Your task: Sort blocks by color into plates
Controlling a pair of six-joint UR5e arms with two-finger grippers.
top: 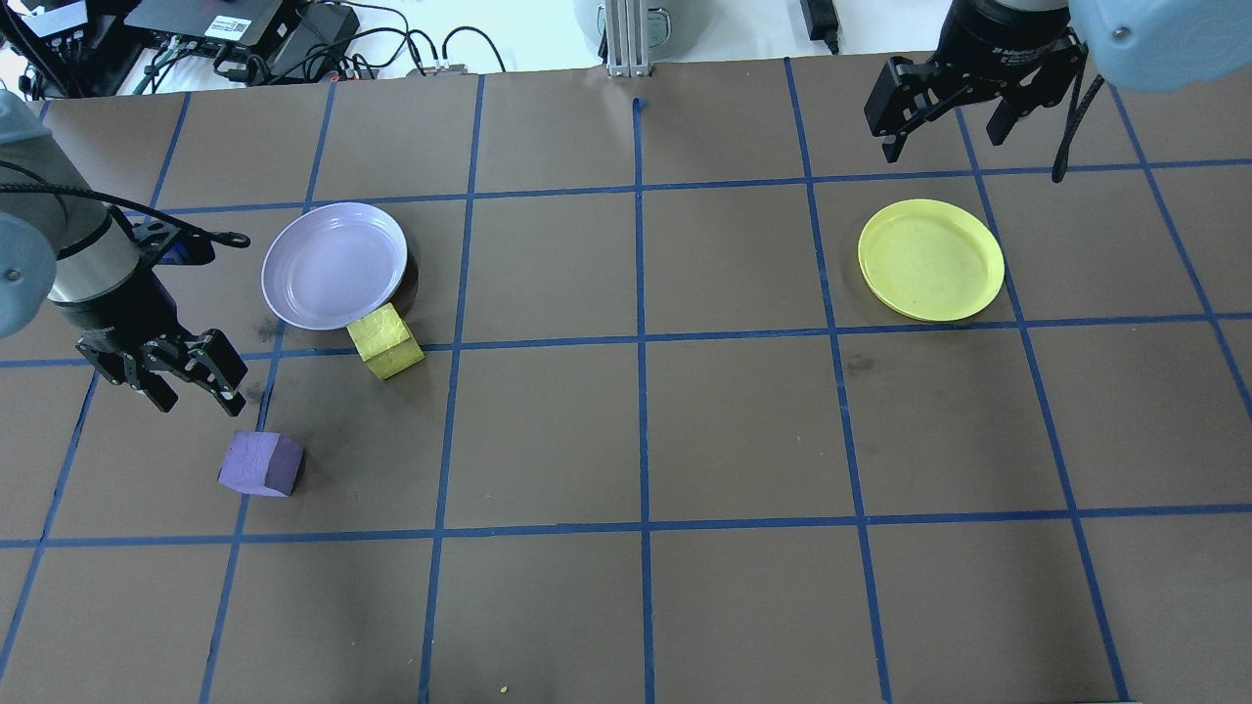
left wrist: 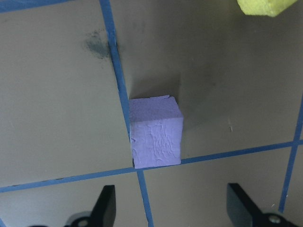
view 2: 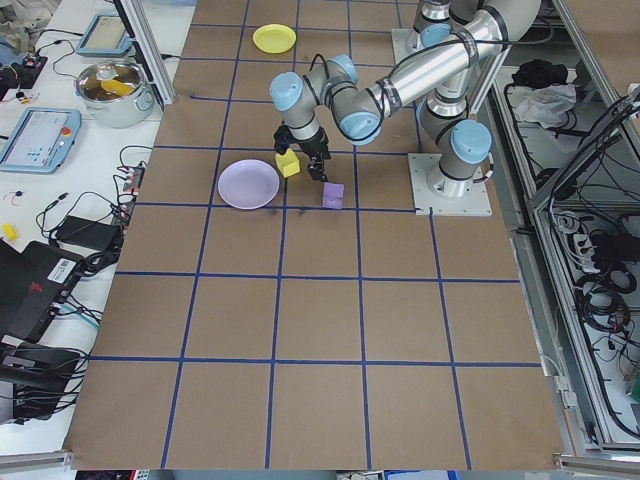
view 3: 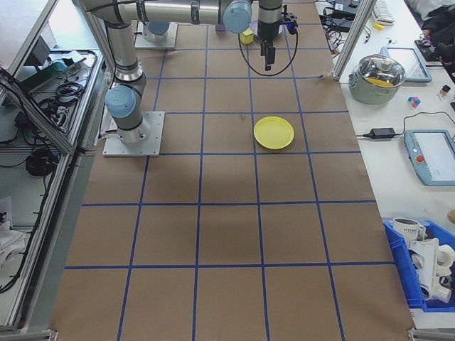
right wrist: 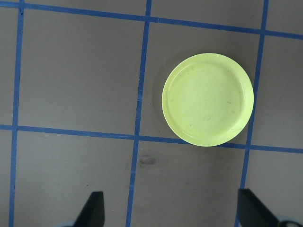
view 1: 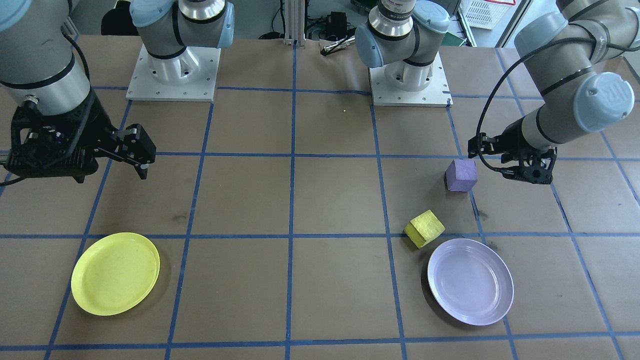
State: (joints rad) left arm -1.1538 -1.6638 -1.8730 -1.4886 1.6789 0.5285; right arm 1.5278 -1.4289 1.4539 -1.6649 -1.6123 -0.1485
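The small matte purple foam cube (left wrist: 155,131) has wrinkled, worn faces – a texture only the left wrist view shows – beneath the released left gripper (left wrist: 173,208); right gripper (right wrist: 170,213) likewise spread.

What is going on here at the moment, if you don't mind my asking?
Two robot arms are sorting blocks by color into plates, and nothing is sorted yet. The left gripper hangs open near the purple block, which sits on the table. The yellow block lies right beside the lavender plate. The right gripper is open and empty, above the table near the empty yellow plate.
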